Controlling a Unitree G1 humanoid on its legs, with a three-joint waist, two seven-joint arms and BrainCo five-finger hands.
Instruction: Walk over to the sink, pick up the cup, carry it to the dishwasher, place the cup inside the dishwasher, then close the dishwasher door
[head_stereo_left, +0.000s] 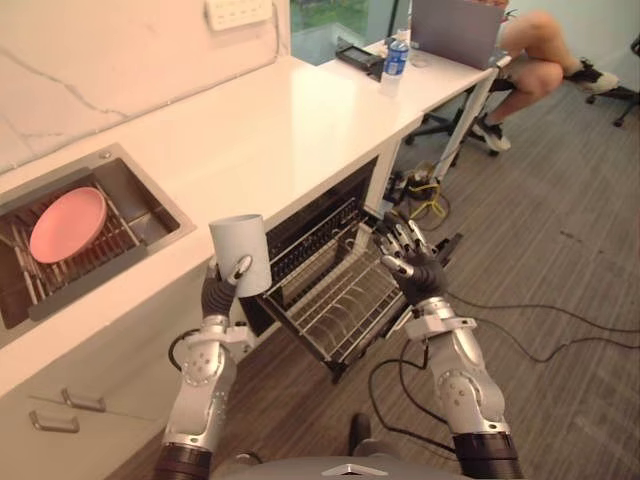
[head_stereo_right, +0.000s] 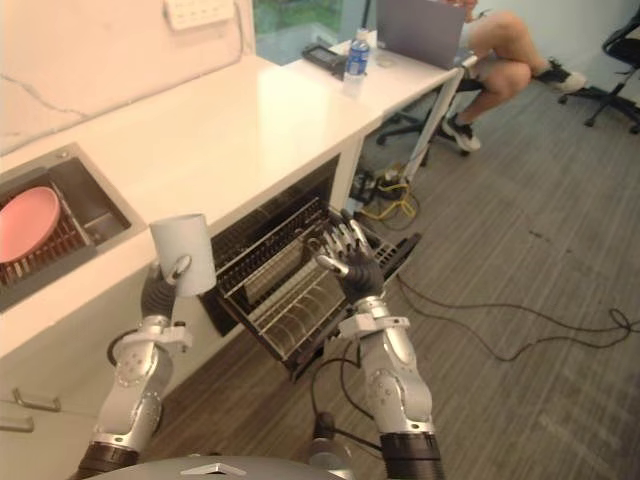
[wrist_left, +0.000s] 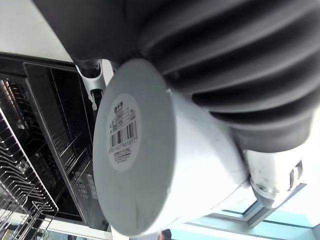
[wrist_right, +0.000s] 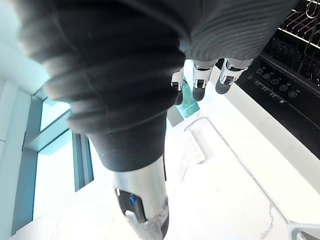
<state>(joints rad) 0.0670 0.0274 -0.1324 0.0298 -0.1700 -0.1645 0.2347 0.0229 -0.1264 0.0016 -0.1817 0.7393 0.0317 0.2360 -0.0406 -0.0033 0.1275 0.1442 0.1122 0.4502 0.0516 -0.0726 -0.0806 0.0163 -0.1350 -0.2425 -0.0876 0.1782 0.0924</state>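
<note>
The left hand (head_stereo_left: 216, 292) is grasping the cup (head_stereo_left: 241, 250) low on its wall, fingers wrapping round it and the thumb pressing on the near side. The cup is riding upright, mouth up, just left of the rack (head_stereo_left: 335, 300) and a little above it. The right hand (head_stereo_left: 408, 262) is hovering over the rack's right side, fingers released and spread, carrying nothing. The rack is standing pulled out of the dishwasher (head_stereo_left: 305, 220) under the bench (head_stereo_left: 250, 130).

The cup is looking smooth-walled, stiff and fairly light, so it is probably prone to sliding through a loose hold. Gripping round the wall, as now, is looking safer than pinching the rim.
</note>
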